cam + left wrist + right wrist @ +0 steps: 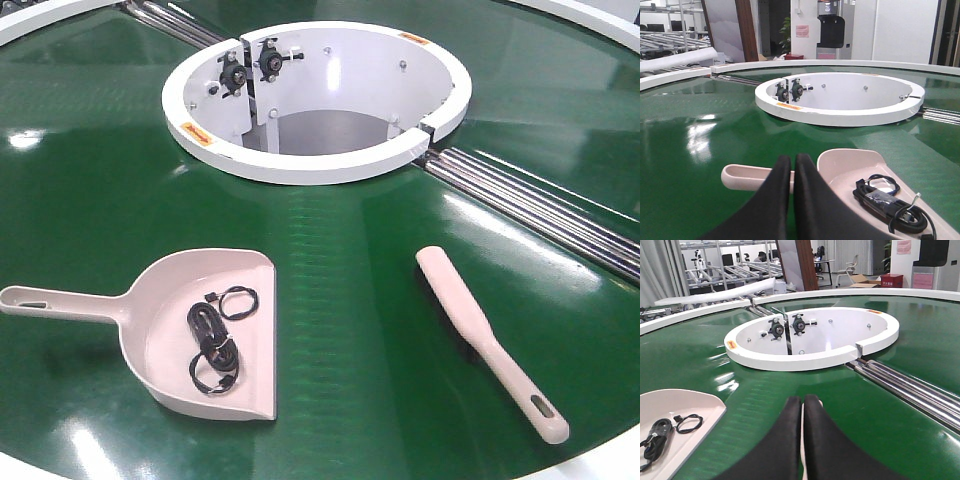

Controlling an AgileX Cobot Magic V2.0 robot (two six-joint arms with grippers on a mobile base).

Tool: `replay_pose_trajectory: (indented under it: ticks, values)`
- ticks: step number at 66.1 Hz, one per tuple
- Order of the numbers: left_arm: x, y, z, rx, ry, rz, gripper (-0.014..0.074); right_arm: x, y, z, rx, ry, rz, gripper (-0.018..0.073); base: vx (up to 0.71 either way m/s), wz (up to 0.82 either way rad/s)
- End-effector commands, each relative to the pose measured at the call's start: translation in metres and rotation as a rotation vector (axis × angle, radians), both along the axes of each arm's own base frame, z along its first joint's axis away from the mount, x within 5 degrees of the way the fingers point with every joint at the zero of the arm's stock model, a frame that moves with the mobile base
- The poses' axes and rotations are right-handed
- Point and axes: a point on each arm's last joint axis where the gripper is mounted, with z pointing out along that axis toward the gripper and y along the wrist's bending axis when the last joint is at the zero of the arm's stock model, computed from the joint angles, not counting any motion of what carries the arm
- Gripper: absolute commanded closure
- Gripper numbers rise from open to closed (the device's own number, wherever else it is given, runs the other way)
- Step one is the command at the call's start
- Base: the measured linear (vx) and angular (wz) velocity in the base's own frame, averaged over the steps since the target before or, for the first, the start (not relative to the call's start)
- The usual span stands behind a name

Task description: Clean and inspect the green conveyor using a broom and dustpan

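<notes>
Dustpan (200, 330) and broom (490, 340) flat on green conveyor (360, 260), well apart.
Black cable coils (213, 340) in pan; left gripper (792, 175), right gripper (803, 415) jaws closed, empty.

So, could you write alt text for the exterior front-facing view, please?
A pink-beige dustpan holding coiled black cables lies left on a glossy green conveyor, and a matching broom lies right. Behind them sits a white ring hub.
</notes>
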Motion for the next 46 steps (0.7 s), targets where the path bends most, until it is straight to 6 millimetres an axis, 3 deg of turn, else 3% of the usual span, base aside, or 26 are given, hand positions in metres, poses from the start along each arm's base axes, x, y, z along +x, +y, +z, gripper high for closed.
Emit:
replay_pose_trajectory:
  ticks: [1, 28, 36, 46]
  values:
    - [-0.001, 0.001, 0.005, -0.021, -0.082, 0.005, 0.0604, 0.0, -0.002, 0.015, 0.023, -0.091, -0.02, 0.0568, 0.0, 0.0]
    - [-0.001, 0.001, 0.005, -0.021, -0.082, 0.005, 0.0604, 0.0, -0.002, 0.016, 0.023, -0.092, -0.02, 0.0568, 0.0, 0.0]
    - [-0.001, 0.001, 0.005, -0.021, -0.082, 0.005, 0.0604, 0.0, -0.003, 0.015, -0.08, -0.109, -0.038, 0.0568, 0.0, 0.0]
    - [-0.001, 0.001, 0.005, -0.021, -0.082, 0.004, 0.0604, 0.008, -0.01, -0.006, -0.121, -0.099, -0.167, 0.0568, 0.0, 0.0]
